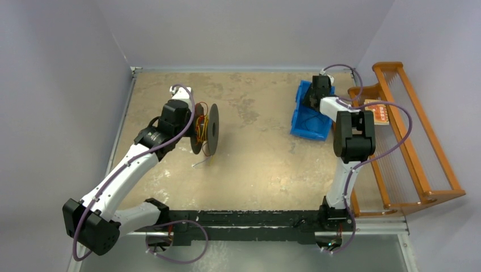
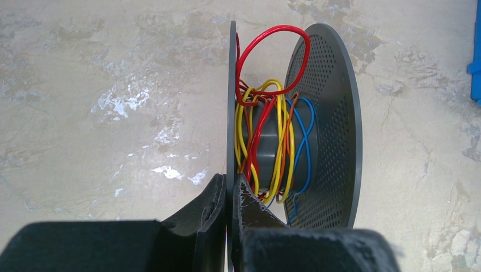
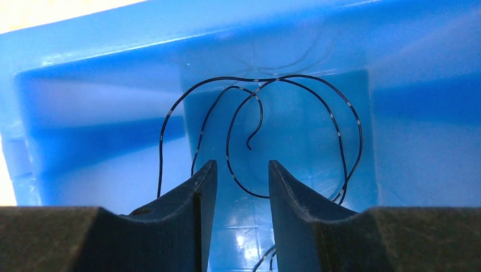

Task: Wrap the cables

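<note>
Four colours are on the spool (image 2: 329, 124) already: red, yellow, orange and blue strands (image 2: 285, 158) wound round the hub (image 2: 271, 144), loosely and crossing over each other. It's not tidy. One red loop (image 2: 275, 31) bulges up past the flange rim, and in the top view a thin tail (image 1: 199, 162) lies on the table (image 1: 255, 164) just on the near side of the spool, its colour too faint to call. So the winding looks well under way but not finished, I'd say.

Left gripper (image 2: 230, 184) is pinched tight on one flange (image 2: 231, 85) of the spool, a finger against each face, holding the spool up on its edge. The spool's axis runs level, left to right in the top view, so the wound turns stand upright around it.

One black wire (image 3: 227, 146) is not on the spool. It sits in the bin (image 1: 306, 123), well to the right of the spool and a little farther back. Right gripper (image 3: 243, 170) is down in that bin over the wire, its fingers parted with a clear gap and nothing between them.

The wire lies in loose overlapping loops — no single long axis. In the wrist view its free end hooks down toward the gap between the fingers. By my read it has yet to be picked up, carried across to the spool and wound on.
</note>
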`<state>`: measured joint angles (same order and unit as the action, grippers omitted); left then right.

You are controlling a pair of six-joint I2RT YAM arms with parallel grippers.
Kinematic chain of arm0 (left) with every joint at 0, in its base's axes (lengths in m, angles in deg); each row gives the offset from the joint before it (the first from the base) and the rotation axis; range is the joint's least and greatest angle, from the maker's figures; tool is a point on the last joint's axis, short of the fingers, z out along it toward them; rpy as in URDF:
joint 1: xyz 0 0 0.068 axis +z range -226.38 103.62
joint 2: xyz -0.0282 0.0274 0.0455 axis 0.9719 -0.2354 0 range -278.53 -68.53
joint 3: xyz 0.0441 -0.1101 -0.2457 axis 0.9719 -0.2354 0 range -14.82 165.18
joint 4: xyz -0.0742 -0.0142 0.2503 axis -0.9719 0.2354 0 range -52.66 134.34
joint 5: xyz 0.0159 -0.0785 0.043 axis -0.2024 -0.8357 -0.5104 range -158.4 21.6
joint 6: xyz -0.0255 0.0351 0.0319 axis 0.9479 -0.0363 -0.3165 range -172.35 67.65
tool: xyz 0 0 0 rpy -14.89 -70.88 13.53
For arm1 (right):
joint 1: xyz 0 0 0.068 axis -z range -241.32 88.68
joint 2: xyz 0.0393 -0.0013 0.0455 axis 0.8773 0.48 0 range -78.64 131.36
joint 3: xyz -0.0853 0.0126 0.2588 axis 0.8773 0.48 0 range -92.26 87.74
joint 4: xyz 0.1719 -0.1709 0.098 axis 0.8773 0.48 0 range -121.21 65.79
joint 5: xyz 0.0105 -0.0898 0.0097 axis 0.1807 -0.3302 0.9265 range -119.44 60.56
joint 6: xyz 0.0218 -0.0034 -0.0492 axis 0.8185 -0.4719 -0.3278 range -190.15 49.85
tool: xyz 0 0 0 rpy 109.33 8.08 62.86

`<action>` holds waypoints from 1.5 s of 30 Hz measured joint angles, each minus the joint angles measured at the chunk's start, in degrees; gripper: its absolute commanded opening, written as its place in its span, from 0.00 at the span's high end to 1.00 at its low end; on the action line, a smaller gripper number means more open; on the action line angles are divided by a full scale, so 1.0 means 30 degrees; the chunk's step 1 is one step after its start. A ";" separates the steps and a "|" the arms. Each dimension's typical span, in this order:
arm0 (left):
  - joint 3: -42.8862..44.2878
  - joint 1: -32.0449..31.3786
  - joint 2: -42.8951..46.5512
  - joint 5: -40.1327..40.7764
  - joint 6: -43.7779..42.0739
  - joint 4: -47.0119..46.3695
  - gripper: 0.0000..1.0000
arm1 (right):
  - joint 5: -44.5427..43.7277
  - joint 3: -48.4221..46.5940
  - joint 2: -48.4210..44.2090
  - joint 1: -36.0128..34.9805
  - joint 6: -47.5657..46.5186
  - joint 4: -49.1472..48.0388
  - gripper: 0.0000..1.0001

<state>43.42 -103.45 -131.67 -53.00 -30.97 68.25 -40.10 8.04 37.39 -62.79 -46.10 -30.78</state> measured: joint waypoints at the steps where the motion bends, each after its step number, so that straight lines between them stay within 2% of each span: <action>1: 0.0000 0.0000 0.0000 0.0000 0.0000 -0.0007 1.00 | 0.0066 0.0000 0.0109 0.0000 0.0044 -0.0029 0.61; 15: 0.0000 0.0022 0.0000 -0.0015 -0.0007 -0.0007 1.00 | 0.0911 -0.0539 0.0998 0.0000 0.0481 -0.0313 0.80; 28: 0.0000 0.0022 -0.0138 -0.0153 0.0000 -0.0007 1.00 | 0.0911 -0.0707 0.1326 0.0000 0.0488 -0.0401 0.86; 34: 0.0000 0.0051 -0.0736 -0.0240 0.0007 -0.0015 1.00 | 0.0911 -0.0831 0.1596 0.0000 0.0488 -0.0466 1.00; 45: -0.0007 0.0306 -0.1858 -0.0430 0.0175 -0.0517 1.00 | 0.0911 -0.0889 0.1596 0.0000 0.0474 -0.0554 1.00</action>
<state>43.39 -102.54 -137.24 -54.29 -30.44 66.70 -37.37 5.37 42.17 -62.79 -44.67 -32.44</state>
